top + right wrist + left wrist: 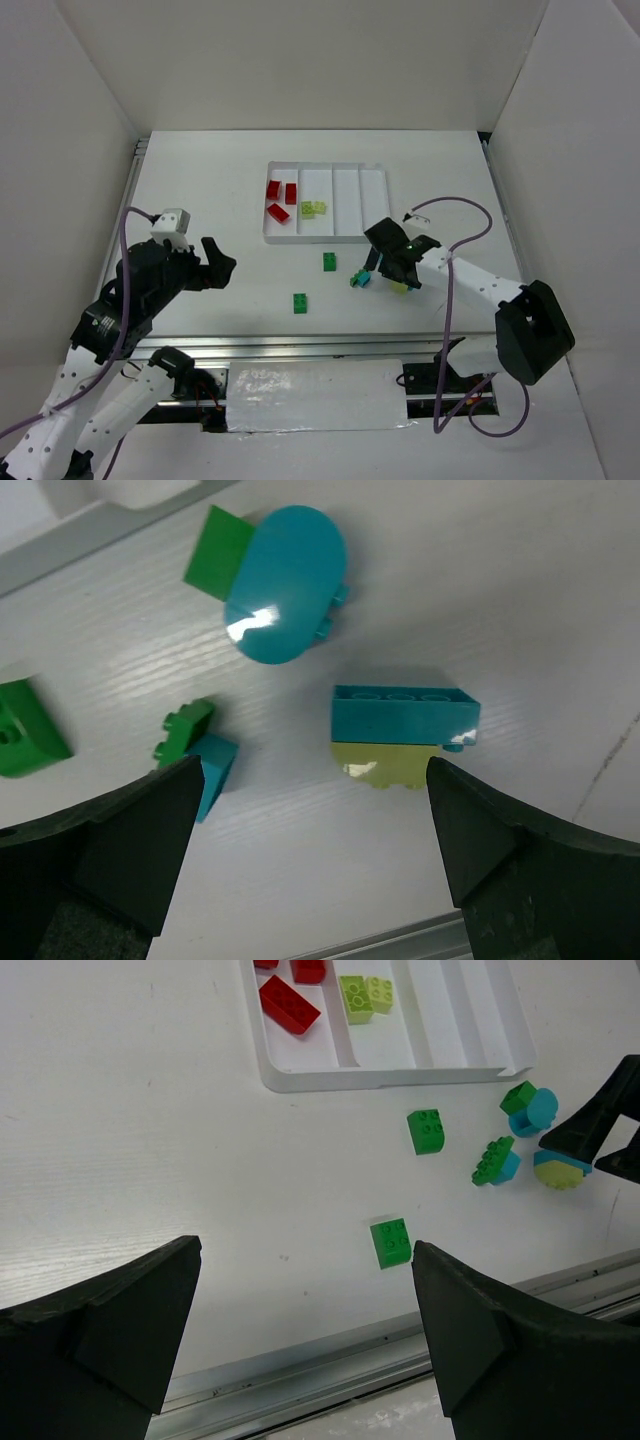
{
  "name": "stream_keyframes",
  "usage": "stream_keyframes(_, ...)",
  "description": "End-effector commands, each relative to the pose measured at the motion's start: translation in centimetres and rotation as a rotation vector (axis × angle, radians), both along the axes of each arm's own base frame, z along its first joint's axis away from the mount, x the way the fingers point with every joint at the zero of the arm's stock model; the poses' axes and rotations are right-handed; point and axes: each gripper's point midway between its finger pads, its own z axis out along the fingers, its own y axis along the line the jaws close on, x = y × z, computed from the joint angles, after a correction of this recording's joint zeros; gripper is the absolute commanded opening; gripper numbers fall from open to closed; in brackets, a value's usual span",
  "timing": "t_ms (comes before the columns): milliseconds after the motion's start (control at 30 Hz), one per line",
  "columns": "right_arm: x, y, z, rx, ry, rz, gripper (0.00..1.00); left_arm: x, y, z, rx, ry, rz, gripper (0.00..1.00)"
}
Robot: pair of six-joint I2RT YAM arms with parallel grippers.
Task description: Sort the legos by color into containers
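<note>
1. Five legos binned so far: three red legos (278, 212) in the left-most compartment of the tray (325, 241), two yellow-green legos (314, 209) in the next one. Tray toward the far edge, mid-bench.
2. Loose between tray and near edge: far green brick (329, 262), near green brick (300, 303), plus a mixed cluster (362, 279) further toward the right edge.
3. Cluster, per the right wrist view: rounded cyan piece (287, 585) lying over a green piece (215, 545); small green-and-cyan pair (195, 750); cyan brick (405, 712) stacked on a yellow-green brick (385, 765).
4. Right gripper (312, 770): spread wide, pinching nothing. Hovers low over the cluster, with the cyan/yellow-green stack just beside one finger, not touching.
5. Left gripper (305, 1250): spread too, empty. Hangs over the near-left part of the bench, with the near green brick close to one fingertip in its wrist view.
6. Step in hand, best guess: approach for a pick out of the cluster, probably the two-colour stack.
7. Next move calls for centring the jaws on that stack, dropping, then closing across it. Tight spacing, so easy to nudge the neighbours.
8. Catch: two colours joined. Probably needs splitting before binning, maybe with the left gripper's help; otherwise lands one colour in the wrong compartment.
9. No cyan or green in the tray yet, so roughly halfway at most.
</note>
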Motion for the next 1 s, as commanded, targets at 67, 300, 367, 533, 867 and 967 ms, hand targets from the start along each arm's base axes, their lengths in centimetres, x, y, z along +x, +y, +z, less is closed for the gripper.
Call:
stream_keyframes(67,-0.3,-1.9,-1.6,0.003,0.006,-0.113,1.00,-0.2,-0.5,1.1,-0.017,-0.056,-0.023,0.99)
stream_keyframes(300,-0.3,-2.9,-2.4,0.026,0.048,-0.128,1.00,-0.8,-0.9,1.3,-0.021,-0.063,-0.039,1.00)
stream_keyframes(367,-0.6,-3.0,-2.5,0.043,0.056,-0.127,1.00,-0.9,-1.0,1.5,-0.026,-0.070,-0.041,1.00)
stream_keyframes(533,-0.6,-3.5,-2.7,0.044,0.073,-0.136,1.00,-1.1,-1.0,1.6,-0.031,-0.078,-0.042,0.99)
stream_keyframes(867,-0.5,-3.0,-4.5,0.053,0.184,-0.088,0.99,-1.3,-0.9,1.8,-0.038,-0.087,-0.043,1.00)
stream_keyframes(967,-0.4,-3.3,-4.8,0.074,0.192,-0.092,0.96,-1.3,-0.9,1.8,-0.037,-0.089,-0.043,1.00)
